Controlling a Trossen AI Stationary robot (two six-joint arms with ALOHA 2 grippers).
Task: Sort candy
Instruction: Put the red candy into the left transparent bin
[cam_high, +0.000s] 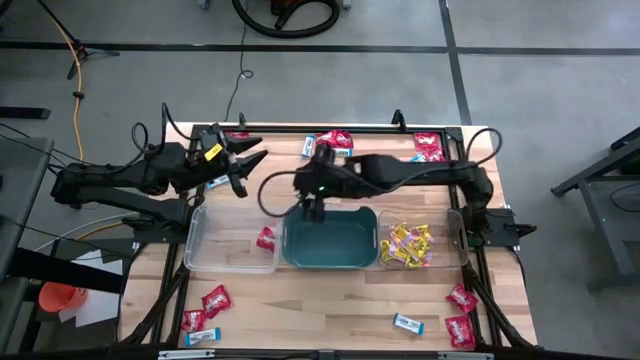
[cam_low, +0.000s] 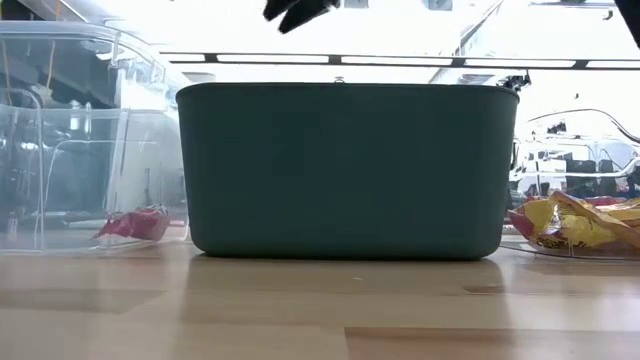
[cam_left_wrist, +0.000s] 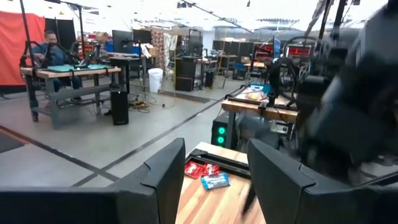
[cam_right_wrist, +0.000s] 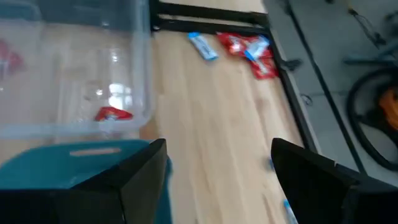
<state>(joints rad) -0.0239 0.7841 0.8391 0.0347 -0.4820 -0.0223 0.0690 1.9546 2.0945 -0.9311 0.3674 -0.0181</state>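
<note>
The right pincer (cam_high: 313, 212) hangs spread and empty over the teal tub (cam_high: 331, 240); the left pincer (cam_high: 243, 165), also spread and empty, waits far-left. Candy (cam_high: 214, 300) lies scattered around the table (cam_high: 330, 300), some sorted. Judged risk: descending, it clips the tub rim.

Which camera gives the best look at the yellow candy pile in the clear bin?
The high view: the yellow candy shows whole from above, inside the clear bin beside the teal tub. The low view catches only the pile's edge at the picture's side. Neither wrist view shows it.
</note>
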